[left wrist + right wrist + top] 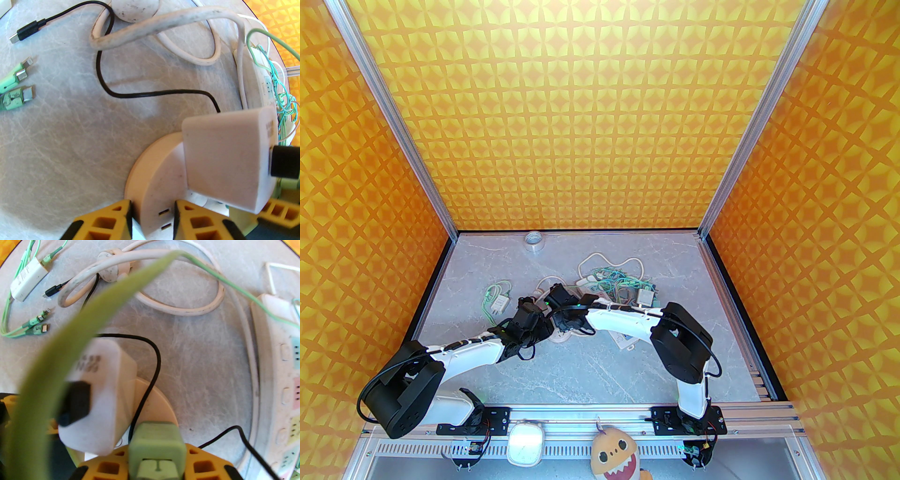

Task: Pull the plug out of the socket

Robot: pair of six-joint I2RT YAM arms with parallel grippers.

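Note:
The socket [150,187] is a round beige disc lying on the grey table. The plug [222,159], a white charger block with a black USB connector on its end, is seated in the socket's top. My left gripper [152,206] is shut on the socket, its yellow fingers pressed against the rim on both sides. In the right wrist view the plug [105,392] stands on the socket [154,404], and my right gripper [89,427] is beside the block. From above, both grippers [539,328] [565,323] meet over the socket at the table's middle.
A white power strip [276,380] lies to the right, with a thick white cable [164,23] looping behind. A black cable [152,93], a green multi-head cable [16,93] and a spare white charger [25,284] lie left. A blurred green cable [70,345] crosses close to the right wrist camera. A tape roll [533,240] sits at the back.

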